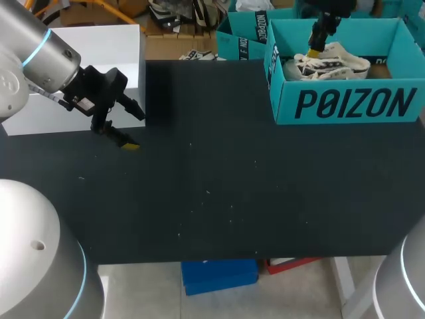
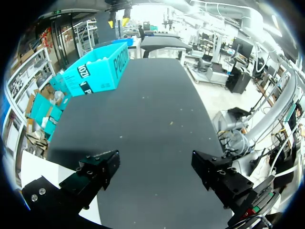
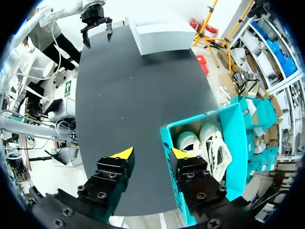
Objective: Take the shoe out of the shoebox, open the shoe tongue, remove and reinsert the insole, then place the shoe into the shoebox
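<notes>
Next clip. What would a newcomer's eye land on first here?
First comes the bright teal shoebox at the far right of the black table. A white shoe lies inside it, and the right gripper hangs open over the shoe. After that, the left gripper, also open, sits over the table's left side next to a white box.

Right gripper (image 3: 152, 153) hangs, fingers spread, above the teal shoebox (image 3: 239, 143) wall, white shoe (image 3: 210, 144) lying inside.
</notes>
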`<control>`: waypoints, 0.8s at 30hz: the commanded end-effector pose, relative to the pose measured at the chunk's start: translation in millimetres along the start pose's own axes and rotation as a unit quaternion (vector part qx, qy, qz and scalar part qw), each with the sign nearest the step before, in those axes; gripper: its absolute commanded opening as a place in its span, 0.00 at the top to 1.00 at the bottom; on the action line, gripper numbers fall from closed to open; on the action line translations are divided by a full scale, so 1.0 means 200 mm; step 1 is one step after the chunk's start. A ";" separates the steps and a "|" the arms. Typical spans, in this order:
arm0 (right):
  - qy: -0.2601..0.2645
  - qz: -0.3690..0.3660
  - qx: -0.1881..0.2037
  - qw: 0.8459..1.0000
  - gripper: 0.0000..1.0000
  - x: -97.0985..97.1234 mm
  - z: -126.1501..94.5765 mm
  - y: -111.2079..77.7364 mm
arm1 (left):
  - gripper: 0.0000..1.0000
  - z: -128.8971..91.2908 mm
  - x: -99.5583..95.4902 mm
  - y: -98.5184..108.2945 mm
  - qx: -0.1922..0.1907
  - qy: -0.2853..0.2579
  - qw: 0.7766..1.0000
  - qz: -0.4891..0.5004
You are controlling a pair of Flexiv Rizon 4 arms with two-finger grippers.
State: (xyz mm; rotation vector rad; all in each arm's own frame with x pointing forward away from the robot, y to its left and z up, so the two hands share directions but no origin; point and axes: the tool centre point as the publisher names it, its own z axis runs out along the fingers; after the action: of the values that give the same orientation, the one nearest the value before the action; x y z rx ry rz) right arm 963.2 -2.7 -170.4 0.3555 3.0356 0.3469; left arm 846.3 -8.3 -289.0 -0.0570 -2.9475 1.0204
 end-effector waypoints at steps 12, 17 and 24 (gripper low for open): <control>-0.265 -0.009 -0.203 0.943 0.00 0.25 0.23 0.01 | 0.00 0.00 0.01 0.00 0.000 -0.003 1.000 0.001; -0.235 0.002 -0.202 0.951 0.00 0.24 0.26 0.02 | 0.00 0.00 0.01 0.00 0.000 -0.003 1.000 0.001; -0.188 -0.003 -0.153 0.970 0.00 0.20 0.27 0.03 | 0.00 0.00 0.01 0.00 0.000 -0.003 1.000 0.001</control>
State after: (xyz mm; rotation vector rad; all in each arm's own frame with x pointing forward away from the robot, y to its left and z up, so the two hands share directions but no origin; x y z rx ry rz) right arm 926.0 21.3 -226.8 0.3416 2.5388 0.6716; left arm 846.3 -8.3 -289.0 -0.0570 -2.9476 1.0205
